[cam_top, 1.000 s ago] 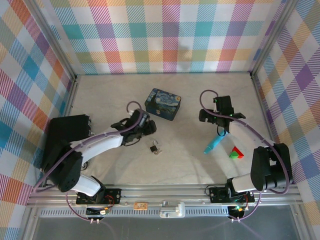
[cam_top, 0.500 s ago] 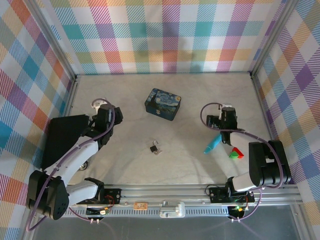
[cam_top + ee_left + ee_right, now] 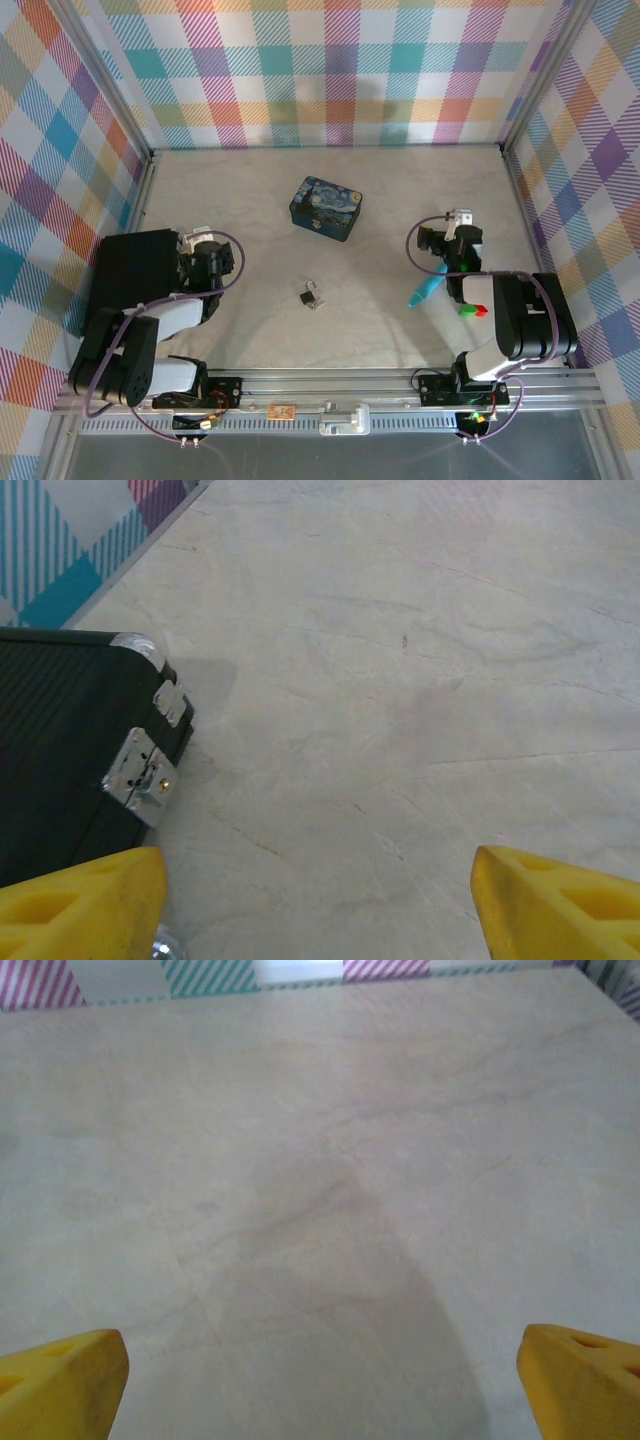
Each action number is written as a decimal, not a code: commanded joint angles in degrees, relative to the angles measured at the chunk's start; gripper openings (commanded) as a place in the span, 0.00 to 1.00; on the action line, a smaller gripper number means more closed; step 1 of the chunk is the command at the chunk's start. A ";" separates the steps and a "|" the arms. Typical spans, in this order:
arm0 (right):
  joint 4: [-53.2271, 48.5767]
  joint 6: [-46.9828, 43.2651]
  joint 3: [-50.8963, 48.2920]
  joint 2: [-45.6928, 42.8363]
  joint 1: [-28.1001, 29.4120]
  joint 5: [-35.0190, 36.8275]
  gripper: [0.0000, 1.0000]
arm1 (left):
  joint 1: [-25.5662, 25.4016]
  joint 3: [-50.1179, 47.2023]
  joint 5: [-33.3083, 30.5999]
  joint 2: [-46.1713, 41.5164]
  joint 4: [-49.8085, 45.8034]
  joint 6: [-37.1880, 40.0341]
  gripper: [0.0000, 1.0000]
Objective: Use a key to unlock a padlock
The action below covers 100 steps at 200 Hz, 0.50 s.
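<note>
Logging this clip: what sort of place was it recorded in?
Likely a lab robot test cell: a pale table boxed in by plaid walls, the left arm and right arm bolted to an aluminium rail at its near edge, and small props such as a blue tin.

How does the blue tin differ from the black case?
Look: the blue tin has a painted blue-and-yellow lid, while the black case is plain black with silvery latches.
Size: from above, the case looks clearly larger than the tin.
Place: the tin sits mid-table, angled, while the case lies at the left edge of the table.
Both are rectangular boxes lying flat.
</note>
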 commanded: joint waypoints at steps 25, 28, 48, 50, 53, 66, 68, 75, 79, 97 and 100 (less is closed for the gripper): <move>5.43 0.70 -1.12 0.49 -0.36 -0.07 0.99 | 4.11 -1.89 9.37 9.53 24.01 2.13 0.80; 5.58 0.69 -1.16 0.44 -0.37 -0.05 0.99 | 4.24 -2.06 9.72 10.76 25.66 2.11 0.80; 5.96 0.62 -1.16 0.67 -0.35 -0.02 0.99 | 4.59 -1.20 11.39 15.21 28.92 2.99 0.80; 5.98 0.68 -1.16 0.74 -0.35 -0.08 0.99 | 4.59 -0.88 11.54 14.82 27.49 2.87 0.80; 5.90 0.62 -1.16 0.65 -0.35 -0.14 0.99 | 4.67 -0.41 11.79 14.27 25.31 2.58 0.80; 5.88 0.62 -1.16 0.67 -0.36 -0.13 0.99 | 4.59 0.69 11.17 14.69 24.03 2.60 0.82; 5.76 0.62 -1.16 0.63 -0.35 -0.11 0.99 | 4.62 0.82 11.11 14.84 24.00 2.69 0.82; 5.75 0.61 -1.15 0.59 -0.37 -0.18 0.99 | 4.65 1.90 11.40 14.60 21.37 2.66 0.97; 5.73 0.62 -1.16 0.67 -0.38 -0.15 0.99 | 4.60 2.53 11.22 14.54 19.89 2.49 1.00; 5.64 0.56 -1.07 0.65 -0.36 -0.27 0.99 | 4.59 2.62 11.31 14.81 20.24 2.81 1.00; 5.62 0.54 -1.07 0.64 -0.35 -0.19 0.99 | 4.59 2.62 11.30 14.73 20.14 2.82 1.00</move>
